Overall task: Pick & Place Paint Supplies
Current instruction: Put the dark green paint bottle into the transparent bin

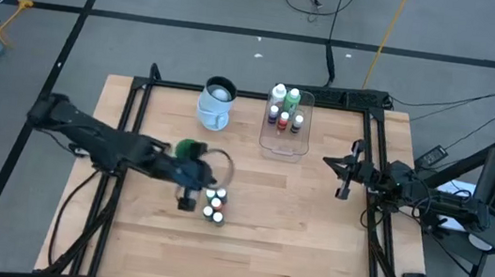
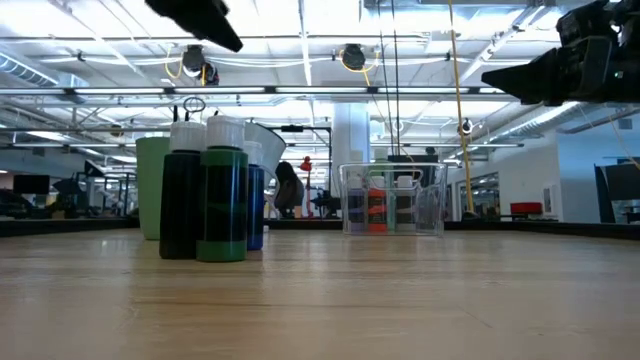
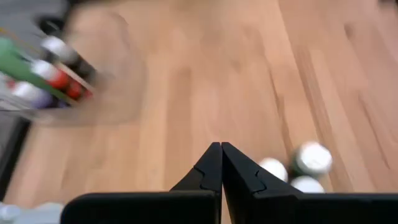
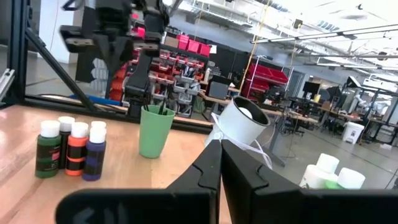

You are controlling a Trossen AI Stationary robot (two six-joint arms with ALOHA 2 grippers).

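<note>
Left gripper (image 1: pixel 186 203) hangs over the table's middle, fingers (image 3: pixel 214 168) pressed together with nothing between them. Several small paint bottles (image 1: pixel 214 205) stand on the bare wood just beside it, at its 3 o'clock in the overhead view; from the left wrist their white caps (image 3: pixel 313 157) show close past the fingertips. At table level the same group reads as a dark bottle (image 2: pixel 181 190), a green bottle (image 2: pixel 222 192) and a blue one (image 2: pixel 256 205) partly hidden behind them.

Clear tray (image 1: pixel 282 147) sits at 12 o'clock on the table, slightly right of centre, holding more bottles: two taller ones, white (image 1: pixel 278 94) and green (image 1: pixel 292 98), at its far end, small ones in front of them.

White pitcher (image 1: pixel 217 103) stands at the tray's 9 o'clock. A green cup (image 1: pixel 188 149) is near the left arm's wrist.

Right gripper (image 1: pixel 343 190) waits at the table's 3 o'clock edge, well apart from everything; fingers (image 4: pixel 217 165) together, empty.
</note>
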